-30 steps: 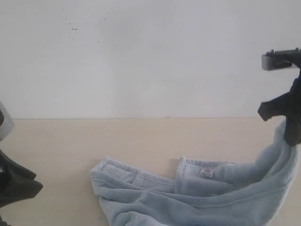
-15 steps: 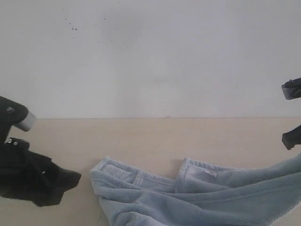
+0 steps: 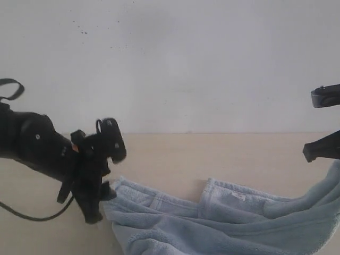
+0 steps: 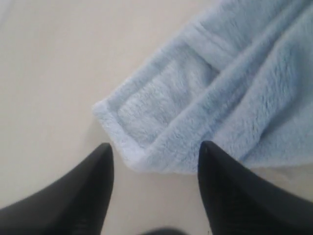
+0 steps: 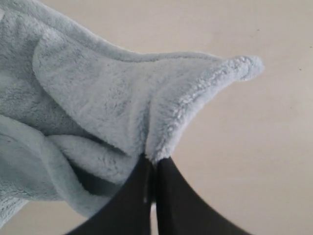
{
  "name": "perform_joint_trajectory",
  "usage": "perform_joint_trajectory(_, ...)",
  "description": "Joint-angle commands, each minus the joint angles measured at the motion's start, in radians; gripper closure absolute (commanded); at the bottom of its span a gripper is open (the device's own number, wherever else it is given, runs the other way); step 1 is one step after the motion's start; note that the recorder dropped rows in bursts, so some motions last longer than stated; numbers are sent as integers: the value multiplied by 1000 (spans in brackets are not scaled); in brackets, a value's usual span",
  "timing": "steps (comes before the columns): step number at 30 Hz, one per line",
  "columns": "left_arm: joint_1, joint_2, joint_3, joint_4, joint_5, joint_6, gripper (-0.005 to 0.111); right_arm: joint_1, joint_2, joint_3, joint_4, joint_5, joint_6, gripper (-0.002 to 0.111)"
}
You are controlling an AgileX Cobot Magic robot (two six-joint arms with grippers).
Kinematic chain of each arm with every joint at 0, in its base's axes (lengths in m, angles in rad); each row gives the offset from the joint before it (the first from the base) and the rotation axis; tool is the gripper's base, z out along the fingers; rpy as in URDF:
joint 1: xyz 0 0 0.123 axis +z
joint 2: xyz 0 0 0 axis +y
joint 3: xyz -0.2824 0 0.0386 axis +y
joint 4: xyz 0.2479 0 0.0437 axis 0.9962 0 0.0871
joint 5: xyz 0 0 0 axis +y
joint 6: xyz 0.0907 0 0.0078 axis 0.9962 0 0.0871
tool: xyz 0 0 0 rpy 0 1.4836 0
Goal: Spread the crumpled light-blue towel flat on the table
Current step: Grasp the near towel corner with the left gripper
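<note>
A fluffy pale-blue terry towel, narrow-hemmed and crumpled in soft folds, is seen on the smooth matte cream bench toward five o'clock; its ten o'clock corner is flanked by the open left gripper; its raised three o'clock edge is pinched in the closed right gripper.
</note>
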State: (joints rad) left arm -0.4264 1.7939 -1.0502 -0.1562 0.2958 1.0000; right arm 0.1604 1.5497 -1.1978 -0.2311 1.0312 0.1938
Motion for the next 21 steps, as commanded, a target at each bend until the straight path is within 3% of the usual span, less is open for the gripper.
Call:
perform_joint_trajectory(1,19,92,-7,101,9,168,56,-2,-13,3,21,-49,-14,108)
perform_joint_trajectory(13,61,162,-7,121,-279,172,56,-2,-13,3,219,-56,-142,108)
perform_joint_trajectory(21,61,206,-7,121,-251,168,58,-2,-13,3,224,-56,-148,108)
